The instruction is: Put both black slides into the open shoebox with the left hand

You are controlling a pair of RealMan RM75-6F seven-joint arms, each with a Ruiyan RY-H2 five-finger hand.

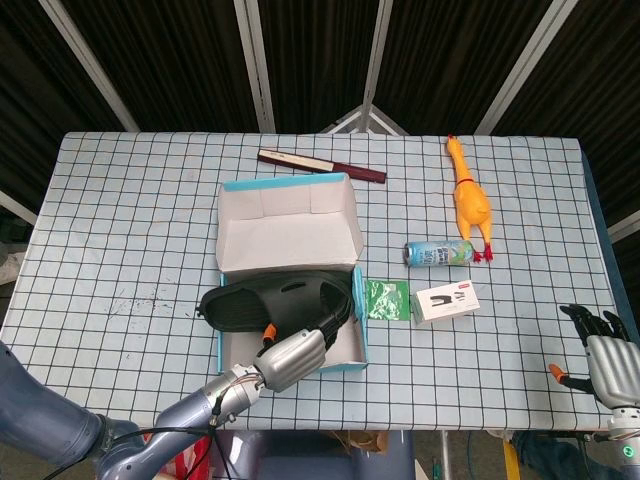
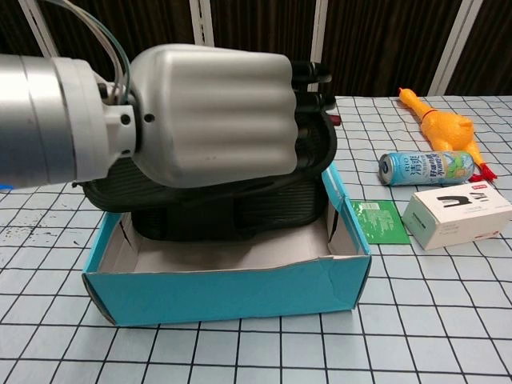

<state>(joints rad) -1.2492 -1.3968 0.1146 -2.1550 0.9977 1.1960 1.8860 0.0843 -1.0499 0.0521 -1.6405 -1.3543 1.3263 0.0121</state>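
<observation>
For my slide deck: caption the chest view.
Left hand lowers the second black slide toward the open shoebox, over the first slide.
</observation>
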